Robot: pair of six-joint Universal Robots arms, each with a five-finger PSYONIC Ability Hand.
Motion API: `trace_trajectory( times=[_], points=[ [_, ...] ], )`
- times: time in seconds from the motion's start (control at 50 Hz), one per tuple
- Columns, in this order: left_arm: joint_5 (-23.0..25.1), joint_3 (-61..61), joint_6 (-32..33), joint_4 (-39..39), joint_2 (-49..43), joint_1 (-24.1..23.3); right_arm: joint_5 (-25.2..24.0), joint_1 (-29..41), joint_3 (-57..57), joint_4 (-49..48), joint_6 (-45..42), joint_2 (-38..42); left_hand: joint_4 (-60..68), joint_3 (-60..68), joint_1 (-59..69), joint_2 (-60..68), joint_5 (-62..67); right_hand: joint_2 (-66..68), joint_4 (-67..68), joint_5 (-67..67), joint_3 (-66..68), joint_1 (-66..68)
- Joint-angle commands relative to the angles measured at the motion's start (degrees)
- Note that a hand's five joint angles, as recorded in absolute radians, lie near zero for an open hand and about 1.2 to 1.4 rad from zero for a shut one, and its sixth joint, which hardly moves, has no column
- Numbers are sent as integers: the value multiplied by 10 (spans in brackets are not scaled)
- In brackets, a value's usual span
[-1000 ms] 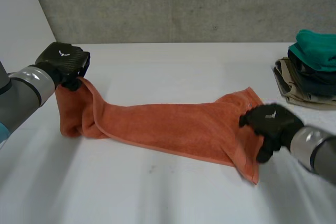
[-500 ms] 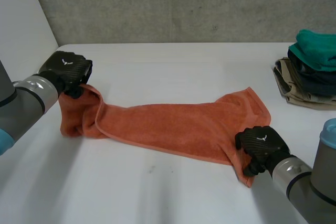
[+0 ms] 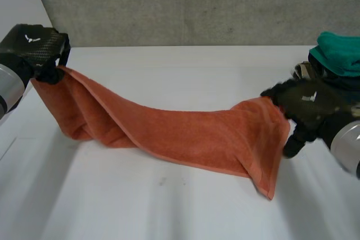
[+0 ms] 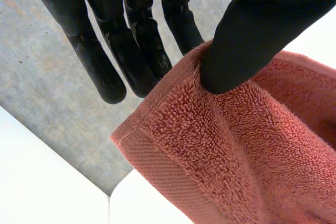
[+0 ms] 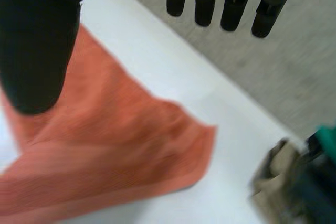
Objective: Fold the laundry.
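White surface, grey concrete wall behind.

Left hand is up off the surface at the far left, closed on one corner of the orange towel. In the left wrist view the thumb presses on the hemmed edge and the fingers sit behind it, so the corner is pinched between them. From that grip the towel hangs down in loose folds and reaches the surface. It then runs as a long bunched strip across the middle toward the right. Left end is in the air, the rest lies on the surface.

Right hand is at the towel's other end, just beside the far right corner. In the right wrist view its fingers are straight and apart from the thumb with nothing between them: open, gripping nothing. Towel's right end lies flat below the palm. Cannot tell whether the thumb touches the cloth.

Pile of folded clothes sits at the far right of the surface, apart from the towel. Green piece is on top, a dark one under it, beige at the bottom.
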Motion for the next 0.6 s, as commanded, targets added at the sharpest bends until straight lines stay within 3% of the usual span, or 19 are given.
trace_trajectory(
  times=[0.02, 0.2, 0.46, 0.54, 0.56, 0.58, 0.6],
  points=[
    [0, -23, -2, 7, -16, -6, 33, 8, 108, -138, 158, 55, 112, 116, 139, 114, 139, -17, -23, -12, -21, -24],
    [-1, -23, -2, 25, -32, -6, 126, 63, 119, -219, 182, 174, 112, 116, 139, 114, 139, 53, 47, 58, 49, 46],
    [0, -37, -2, 34, -38, -7, 131, 69, 101, -263, 188, 229, 112, 116, 139, 114, 139, 159, 153, 164, 155, 152],
    [0, -41, -2, 36, -38, -7, 131, 65, 98, -279, 187, 236, 112, 116, 139, 114, 139, 347, 341, 352, 343, 340],
    [0, -42, -2, 37, -38, -7, 131, 63, 98, -291, 187, 236, 112, 116, 139, 114, 139, 553, 547, 557, 549, 546],
    [0, -43, -2, 38, -38, -6, 131, 62, 99, -297, 186, 236, 112, 116, 139, 114, 139, 664, 658, 669, 660, 657],
    [0, -43, -2, 38, -38, -6, 130, 61, 99, -304, 186, 237, 112, 116, 139, 114, 139, 665, 659, 670, 661, 658]
  ],
)
